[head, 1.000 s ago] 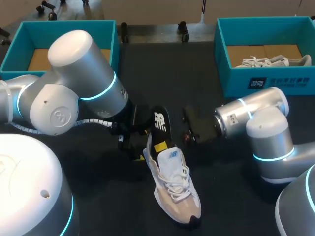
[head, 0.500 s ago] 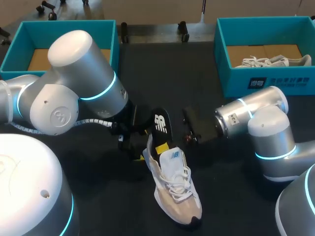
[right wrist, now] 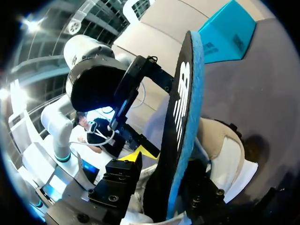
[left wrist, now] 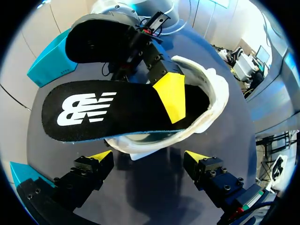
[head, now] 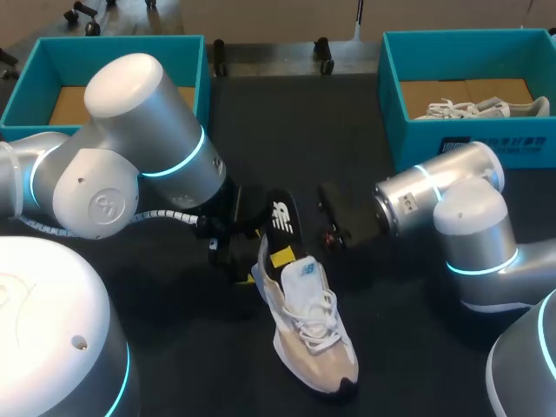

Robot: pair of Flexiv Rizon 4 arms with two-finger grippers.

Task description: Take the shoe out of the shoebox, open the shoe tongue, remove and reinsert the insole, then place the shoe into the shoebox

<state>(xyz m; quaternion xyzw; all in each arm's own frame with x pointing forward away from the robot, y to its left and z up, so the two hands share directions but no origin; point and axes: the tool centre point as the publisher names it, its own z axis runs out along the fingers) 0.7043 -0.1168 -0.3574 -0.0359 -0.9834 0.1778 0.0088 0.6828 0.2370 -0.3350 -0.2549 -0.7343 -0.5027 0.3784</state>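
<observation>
On the black worktop, lower centre of the frame, the beige-and-white laced sneaker lies unheld, so its black foam insole, pinched by the right tool, may buckle or push it off past the spread left tool.

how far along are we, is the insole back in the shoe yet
Not yet. Done: the shoe is out, lying on the table. In hand: the insole sticks partly out of the heel opening, pinched by the right gripper; the left gripper is open beside the heel. Whether it is coming out or going in cannot be told. Left: seat the insole, then put the shoe in the empty box.
</observation>
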